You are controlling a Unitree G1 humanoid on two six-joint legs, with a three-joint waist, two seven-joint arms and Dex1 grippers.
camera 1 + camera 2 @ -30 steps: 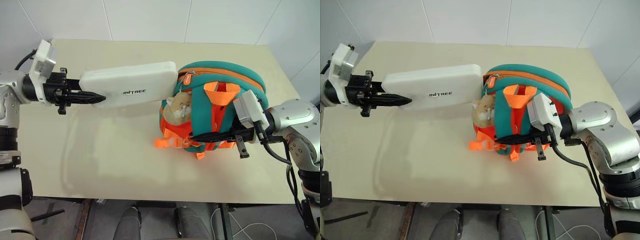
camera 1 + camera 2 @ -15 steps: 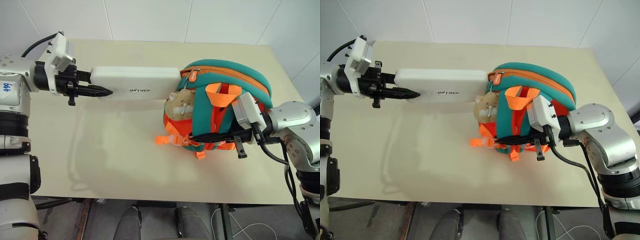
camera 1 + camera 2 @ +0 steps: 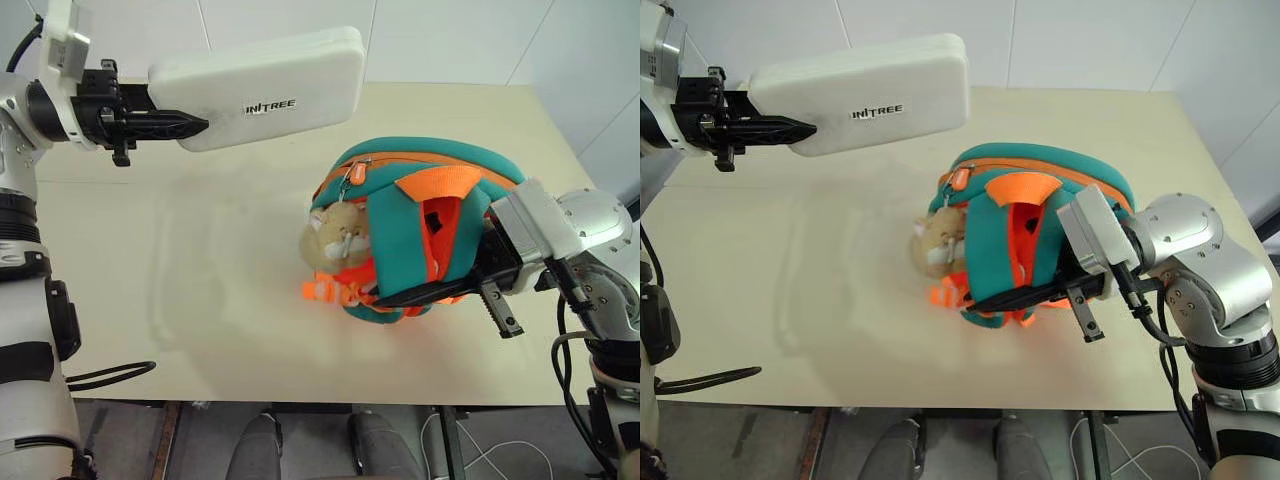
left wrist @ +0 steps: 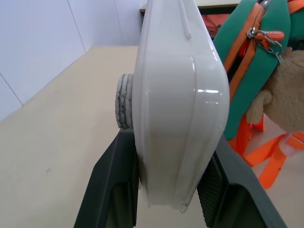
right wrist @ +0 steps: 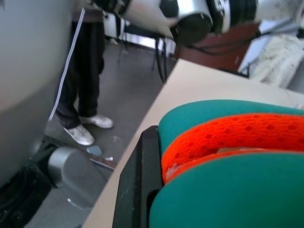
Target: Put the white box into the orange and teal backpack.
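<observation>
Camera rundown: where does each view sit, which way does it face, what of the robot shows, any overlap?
Left and right eye views: head stereo pair, looking down over the table; both arms show.
Left wrist view: looks along the left gripper, its fingers clamping the white box.
Right wrist view: looks along the right gripper, shut on the orange and teal backpack; a person's legs stand beyond.
Shared: the box and backpack appear in the eye views and left wrist view.

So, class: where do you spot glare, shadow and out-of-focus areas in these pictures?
Left wrist view: a bright glint on the white box. Left eye view: a soft shadow falls on the table below the box. Right wrist view: the orange and teal backpack up close is soft, and so is the grey surface beside it.
</observation>
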